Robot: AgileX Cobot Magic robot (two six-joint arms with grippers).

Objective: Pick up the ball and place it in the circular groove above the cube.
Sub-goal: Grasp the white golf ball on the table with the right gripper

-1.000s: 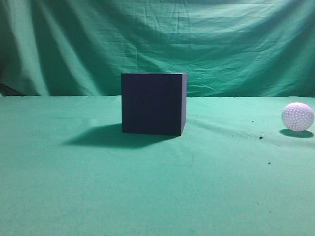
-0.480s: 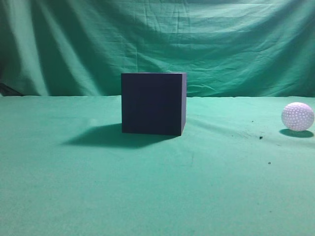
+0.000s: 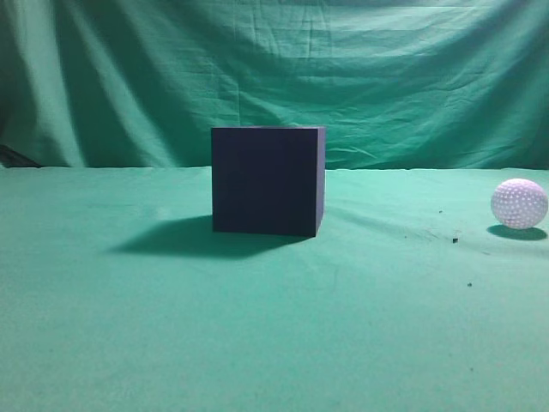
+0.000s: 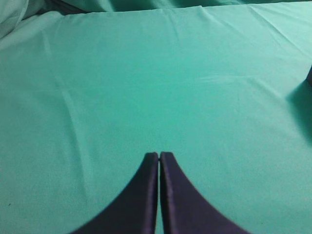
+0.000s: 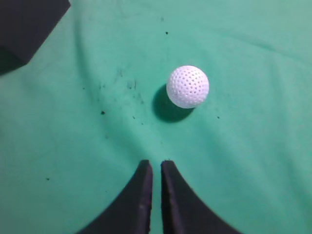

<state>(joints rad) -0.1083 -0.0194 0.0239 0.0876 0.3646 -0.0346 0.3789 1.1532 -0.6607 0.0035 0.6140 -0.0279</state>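
Note:
The dark navy cube (image 3: 268, 180) stands on the green cloth in the middle of the exterior view; its corner shows at the top left of the right wrist view (image 5: 27, 24). The white dimpled ball (image 3: 518, 203) rests on the cloth at the far right; in the right wrist view the ball (image 5: 187, 86) lies ahead and slightly right of my right gripper (image 5: 156, 163), which is shut and empty. My left gripper (image 4: 159, 155) is shut and empty over bare cloth. Neither gripper shows in the exterior view. The cube's top is not visible.
A green cloth (image 3: 274, 326) covers the table and hangs as a backdrop (image 3: 274, 69). Small dark specks (image 3: 455, 240) lie on the cloth near the ball. A dark edge with its shadow shows at the right border of the left wrist view (image 4: 309, 78).

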